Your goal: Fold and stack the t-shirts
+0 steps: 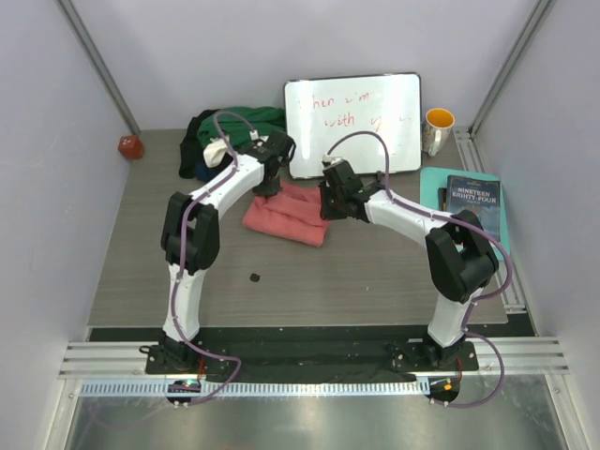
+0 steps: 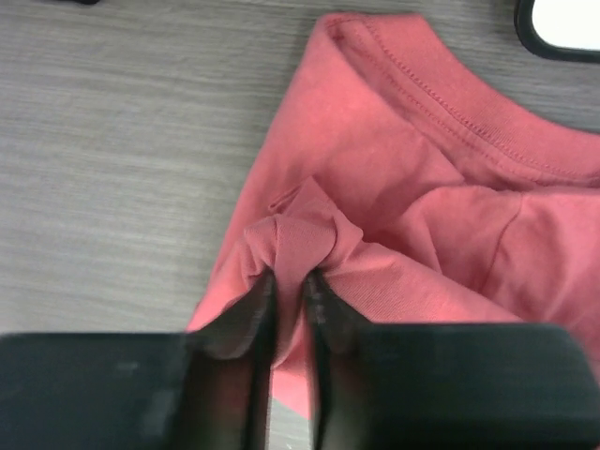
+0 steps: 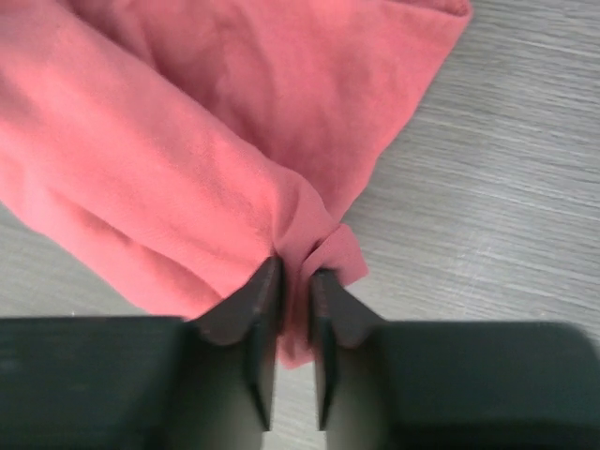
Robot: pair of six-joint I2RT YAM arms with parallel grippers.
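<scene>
Wrist views alone show the left gripper (image 2: 291,277) and right gripper (image 3: 295,272) each pinching a fold of the pink shirt (image 1: 286,217), mid-table. From above these grips are hidden; a whiteboard (image 1: 375,112) and green shirt (image 1: 253,120) sit behind

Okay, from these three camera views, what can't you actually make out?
- Top view: red writing on the whiteboard is too faint to read.
- Top view: the pile of t-shirts sits partly behind the left arm, so it is uncountable.
- Top view: the dark speck is too small to identify.
</scene>
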